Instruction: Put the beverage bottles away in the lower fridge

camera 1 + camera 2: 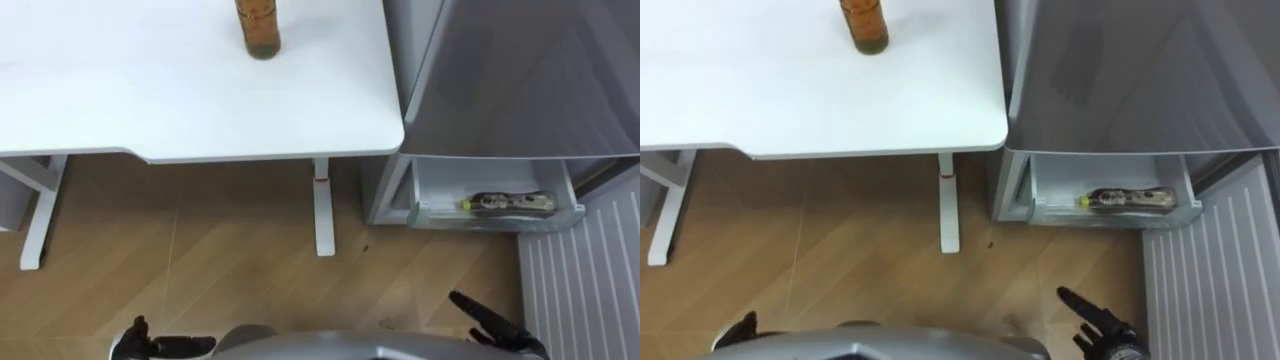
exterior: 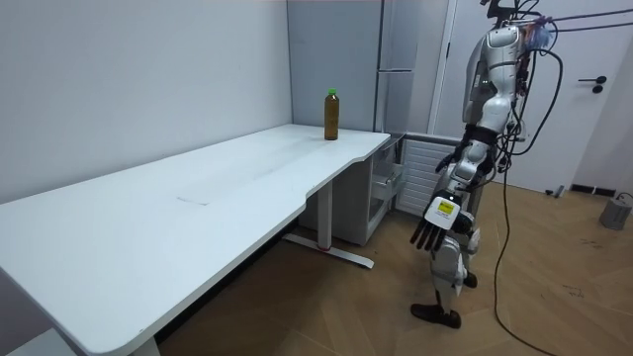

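A bottle of brown drink (image 1: 258, 25) with a green cap (image 2: 331, 115) stands upright near the far right corner of the white table (image 1: 200, 110). To the table's right is the grey fridge (image 1: 520, 80). Its lower drawer (image 1: 432, 212) is pulled out, and a second bottle (image 1: 515, 204) lies on its side inside. My left hand (image 1: 150, 347) hangs low at my side, open and holding nothing. My right hand (image 1: 495, 325) is also low, open, fingers straight, in front of the drawer and well short of it. I stand on the floor facing the table corner and fridge.
A white ribbed panel (image 1: 590, 280), the open lower fridge door, lies to the right of the drawer. The table's white leg (image 1: 322, 210) stands to the left of the fridge. Wooden floor (image 1: 230, 270) stretches before me.
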You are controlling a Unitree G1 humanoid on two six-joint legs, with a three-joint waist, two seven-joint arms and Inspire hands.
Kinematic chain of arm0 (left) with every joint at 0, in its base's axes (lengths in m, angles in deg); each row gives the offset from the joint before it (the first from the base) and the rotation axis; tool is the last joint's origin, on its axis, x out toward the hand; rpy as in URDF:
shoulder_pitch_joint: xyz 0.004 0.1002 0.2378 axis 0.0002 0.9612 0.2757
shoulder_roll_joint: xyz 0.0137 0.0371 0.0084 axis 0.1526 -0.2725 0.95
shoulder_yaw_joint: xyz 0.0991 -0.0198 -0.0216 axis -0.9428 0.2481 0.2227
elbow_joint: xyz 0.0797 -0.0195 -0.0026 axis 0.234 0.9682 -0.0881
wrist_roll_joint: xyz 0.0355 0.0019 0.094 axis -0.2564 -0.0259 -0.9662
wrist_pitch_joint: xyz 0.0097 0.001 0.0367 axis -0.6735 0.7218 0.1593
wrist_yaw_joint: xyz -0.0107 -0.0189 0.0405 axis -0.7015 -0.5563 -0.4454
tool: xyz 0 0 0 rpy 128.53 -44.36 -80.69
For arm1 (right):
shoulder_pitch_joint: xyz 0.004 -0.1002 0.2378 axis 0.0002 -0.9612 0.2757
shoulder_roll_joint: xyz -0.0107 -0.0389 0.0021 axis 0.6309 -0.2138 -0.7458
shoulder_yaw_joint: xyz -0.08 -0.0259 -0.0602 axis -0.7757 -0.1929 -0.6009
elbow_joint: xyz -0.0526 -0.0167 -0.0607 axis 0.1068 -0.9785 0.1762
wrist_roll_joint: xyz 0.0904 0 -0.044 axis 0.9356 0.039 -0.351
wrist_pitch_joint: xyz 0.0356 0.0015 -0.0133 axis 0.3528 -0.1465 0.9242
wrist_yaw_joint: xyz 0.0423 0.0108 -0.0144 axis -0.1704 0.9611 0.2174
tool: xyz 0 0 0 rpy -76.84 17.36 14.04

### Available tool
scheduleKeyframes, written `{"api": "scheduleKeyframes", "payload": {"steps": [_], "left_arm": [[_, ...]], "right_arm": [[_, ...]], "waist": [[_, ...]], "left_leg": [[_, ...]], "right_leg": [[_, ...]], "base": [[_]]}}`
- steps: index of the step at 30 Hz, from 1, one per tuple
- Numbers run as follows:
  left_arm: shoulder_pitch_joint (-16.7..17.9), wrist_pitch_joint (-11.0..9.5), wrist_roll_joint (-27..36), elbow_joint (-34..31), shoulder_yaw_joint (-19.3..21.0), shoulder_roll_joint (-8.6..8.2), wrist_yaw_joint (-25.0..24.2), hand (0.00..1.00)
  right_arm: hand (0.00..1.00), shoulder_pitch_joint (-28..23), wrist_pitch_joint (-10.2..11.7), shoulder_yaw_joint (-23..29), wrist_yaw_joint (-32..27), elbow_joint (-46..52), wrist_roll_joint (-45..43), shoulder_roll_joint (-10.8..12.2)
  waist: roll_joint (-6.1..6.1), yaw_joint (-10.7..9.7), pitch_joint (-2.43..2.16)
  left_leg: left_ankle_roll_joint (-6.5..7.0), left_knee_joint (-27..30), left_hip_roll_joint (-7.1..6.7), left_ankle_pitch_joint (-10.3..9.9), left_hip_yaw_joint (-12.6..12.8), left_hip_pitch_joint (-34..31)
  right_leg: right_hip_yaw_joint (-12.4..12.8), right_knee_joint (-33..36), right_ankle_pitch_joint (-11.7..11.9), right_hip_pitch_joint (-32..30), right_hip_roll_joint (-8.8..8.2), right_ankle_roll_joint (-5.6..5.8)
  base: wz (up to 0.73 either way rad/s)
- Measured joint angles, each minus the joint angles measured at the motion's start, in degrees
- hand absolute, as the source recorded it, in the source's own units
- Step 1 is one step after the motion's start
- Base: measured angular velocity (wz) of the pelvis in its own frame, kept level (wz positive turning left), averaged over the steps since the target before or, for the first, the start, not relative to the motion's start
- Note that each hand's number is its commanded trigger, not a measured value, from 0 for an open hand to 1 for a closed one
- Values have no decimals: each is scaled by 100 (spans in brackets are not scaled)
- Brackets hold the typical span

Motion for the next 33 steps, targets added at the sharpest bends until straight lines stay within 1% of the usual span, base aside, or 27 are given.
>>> {"api": "scheduleKeyframes", "payload": {"steps": [2, 4, 6, 7, 9, 11, 13, 16, 19, 22, 26, 29, 33], "left_arm": [[21, 0, -1, 5, 0, -10, 0, 0], [50, 0, 6, 2, 13, -27, 1, 0], [63, 1, 10, 7, 70, -77, 1, 0], [65, 1, 32, 15, 110, -121, 1, 0], [60, 12, 58, 118, 133, -170, 1, 0], [60, 46, 49, 144, 178, -197, -12, 0], [57, 47, 43, 143, 288, -227, -22, 0], [77, 48, 10, 144, 374, -235, -39, 0], [100, 55, 5, 144, 372, -239, -42, 0], [109, 65, 0, 144, 372, -247, -44, 0], [111, 65, -288, 144, 330, -274, -42, 0], [76, 58, -503, 144, 331, -340, -40, 0], [29, 45, -616, 134, 332, -343, 5, 0]], "right_arm": [[0, -30, -2, -131, -74, -41, -576, 34], [0, -85, -1, -139, -131, -70, -829, 82], [0, -102, -1, -135, -166, -113, -1060, 127], [0, -102, 0, -137, -197, -116, -1214, 141], [0, -93, 7, -150, -257, -104, -1360, 141], [0, -91, 9, -133, -366, -95, -1628, 140], [0, -64, 8, -133, -432, -77, -1752, 139], [0, -37, 7, -130, -483, -79, -1892, 149], [0, -41, 7, -130, -548, -60, -1922, 168], [0, -44, 7, -131, -590, 37, -2140, 169], [0, -19, 34, -144, -649, 116, -2559, 170], [0, -21, 109, -154, -687, 117, -2636, 182], [0, -18, 136, -156, -833, 104, -2646, 237]], "waist": [[-1, -10, 9], [19, -20, 34], [17, -39, 39], [16, -73, 37], [28, -61, 26], [25, -77, -18], [35, -77, -29], [44, -79, -25], [51, -84, -22], [44, -85, -21], [45, -85, -21], [40, -87, -19], [-4, -99, -28]], "left_leg": [[-3, -21, 0, -2, 18, 46], [-10, -37, 0, -10, 20, 115], [-27, -36, 0, -31, 21, 147], [-40, -30, 0, -42, 28, 151], [-43, -35, 0, -48, 59, 165], [-15, -32, 0, -35, 59, 173], [-12, -12, 1, -49, 51, 177], [-18, -17, 1, -66, 49, 227], [-35, -41, 19, -110, 54, 330], [-52, -41, 26, -122, 57, 334], [-39, -71, 26, -108, 56, 352], [-41, -88, 26, -104, 56, 356], [-42, -98, 26, -104, 56, 332]], "right_leg": [[20, 4, 0, 17, -1, 0], [18, -6, 0, 84, 0, 0], [22, -24, -6, 123, 0, 3], [29, -47, -8, 136, 0, 4], [77, -81, -6, 140, 8, 4], [87, -77, -5, 144, 9, 4], [82, -71, -5, 167, 9, 4], [84, -76, -5, 217, 10, 4], [86, -81, -9, 323, 25, 9], [88, -77, -7, 326, 33, 8], [100, -75, -6, 323, 39, 5], [103, -76, -6, 323, 44, 5], [98, -76, -6, 293, 46, 5]], "base": [[-5], [-2], [0], [-7], [-8], [0], [0], [0], [-1], [0], [0], [0], [0]]}}
